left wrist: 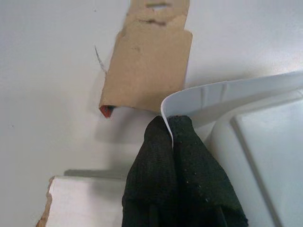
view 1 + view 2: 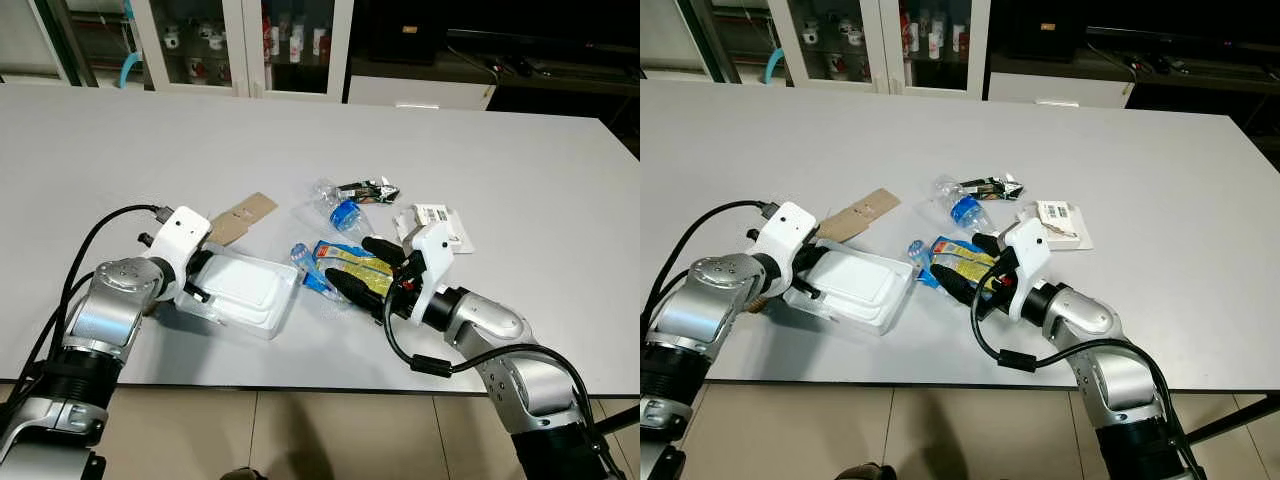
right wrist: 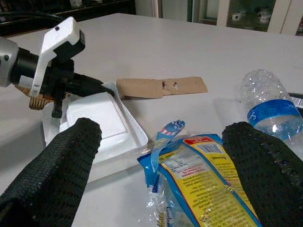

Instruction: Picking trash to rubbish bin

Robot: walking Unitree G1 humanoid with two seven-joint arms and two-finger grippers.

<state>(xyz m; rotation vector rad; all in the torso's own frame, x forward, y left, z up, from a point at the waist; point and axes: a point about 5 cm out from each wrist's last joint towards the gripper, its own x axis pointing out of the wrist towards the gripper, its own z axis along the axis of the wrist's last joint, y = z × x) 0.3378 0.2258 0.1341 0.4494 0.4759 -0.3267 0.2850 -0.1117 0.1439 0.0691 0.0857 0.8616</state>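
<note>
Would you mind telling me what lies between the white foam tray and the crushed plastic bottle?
The yellow-and-blue snack wrapper lies between the foam tray and the bottle, seen in the right wrist view.

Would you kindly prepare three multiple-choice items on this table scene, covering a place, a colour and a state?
1. Where does the cardboard piece lie?
A. Beyond the white tray, on the table
B. Inside the tray
C. On the floor

2. What colour is the label on the crushed plastic bottle?
A. Red
B. Blue
C. Green

3. How is the left tool set?
A. Wide open above the table
B. Shut on the rim of the white tray
C. Shut on the bottle

Answers: 1 A, it lies flat past the tray's far edge. 2 B, a blue band wraps the bottle. 3 B, the left wrist view shows both fingers pinching the rim.
</note>
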